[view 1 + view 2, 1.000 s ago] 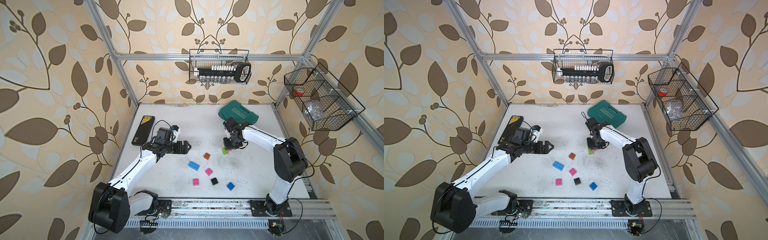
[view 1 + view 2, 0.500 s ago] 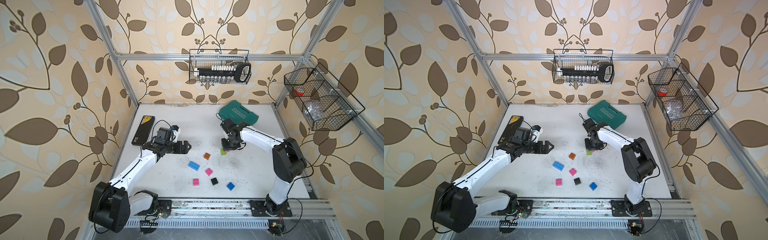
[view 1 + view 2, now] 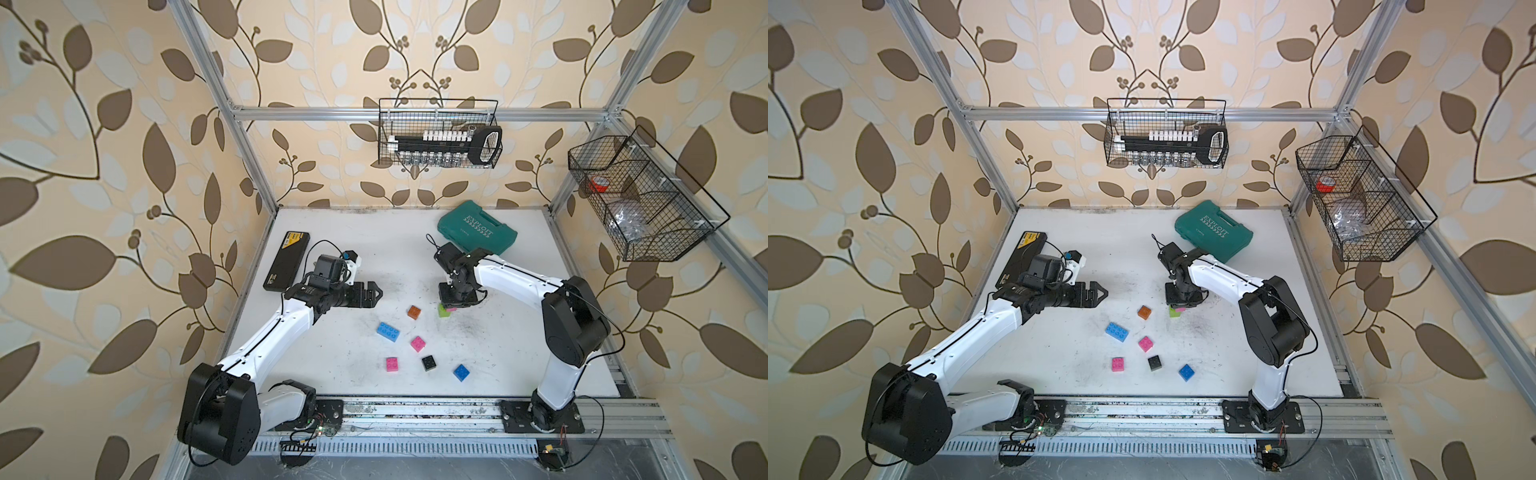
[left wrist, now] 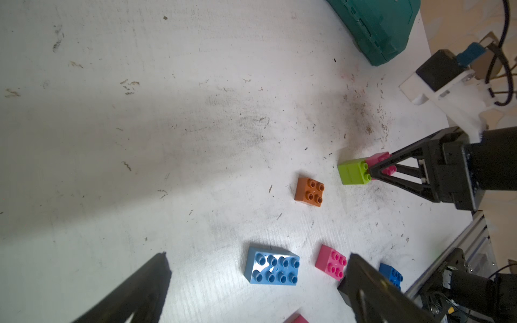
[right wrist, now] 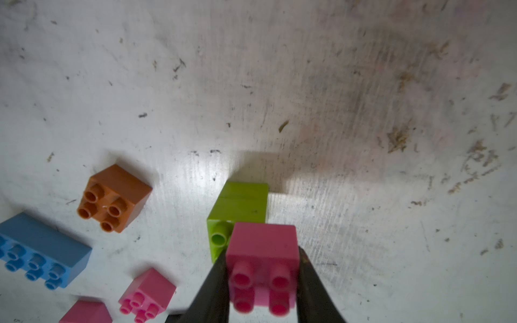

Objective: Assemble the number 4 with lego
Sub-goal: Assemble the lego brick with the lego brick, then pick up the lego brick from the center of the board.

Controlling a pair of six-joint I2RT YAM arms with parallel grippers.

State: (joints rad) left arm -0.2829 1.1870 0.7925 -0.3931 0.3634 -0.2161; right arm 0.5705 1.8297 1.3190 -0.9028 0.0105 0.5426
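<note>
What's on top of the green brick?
A pink brick sits on the green brick, pinched by the right gripper. It hides some of the green studs, so I can't tell whether it is snapped on.

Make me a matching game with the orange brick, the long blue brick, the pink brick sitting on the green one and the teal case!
1 orange brick
2 long blue brick
3 stacked pink brick
4 teal case

A eight studs
B inside the right gripper
C closed, white writing on top
D four studs, lying alone

Pairs: 1-D, 2-A, 3-B, 4-C
</note>
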